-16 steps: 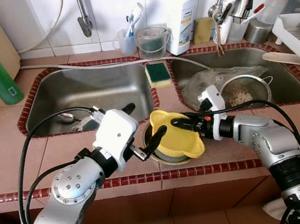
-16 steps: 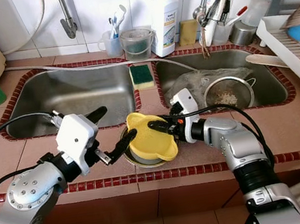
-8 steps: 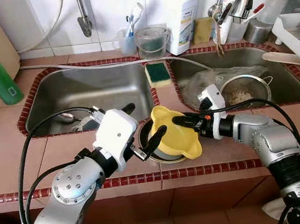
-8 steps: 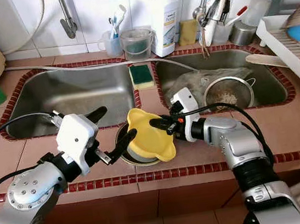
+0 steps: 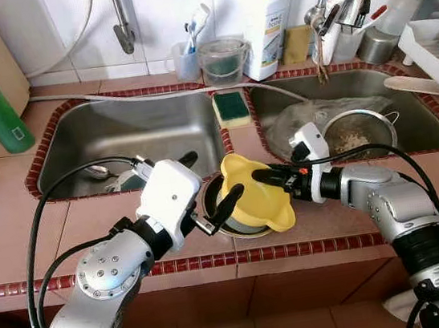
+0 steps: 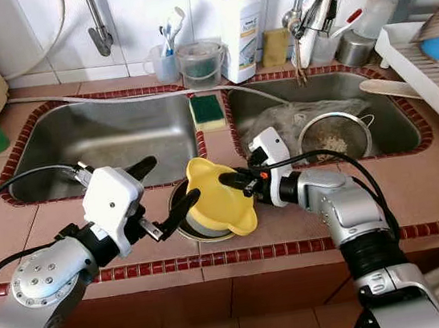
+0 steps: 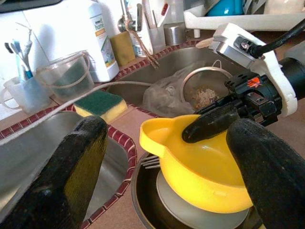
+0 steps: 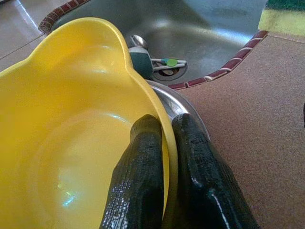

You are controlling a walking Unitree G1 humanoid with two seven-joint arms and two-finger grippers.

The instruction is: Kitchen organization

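The right gripper (image 5: 263, 177) is clamped on the rim of a yellow plastic bowl with pouring lips (image 5: 256, 195), holding it tilted above a round steel pot (image 6: 183, 220) that sits on the brown tiled surface (image 5: 18, 231) in front of two steel sinks. The left gripper (image 5: 208, 180) waits with its fingers spread wide, one near the bowl's edge. To do this well, the bowl should probably be lifted straight and kept pinched firmly, since a thin rim can slip. The left wrist view reveals a white plate (image 7: 190, 214) and fork tines (image 7: 151, 162) inside the pot; the right wrist view shows one finger (image 8: 138, 191) inside the rim, one outside.
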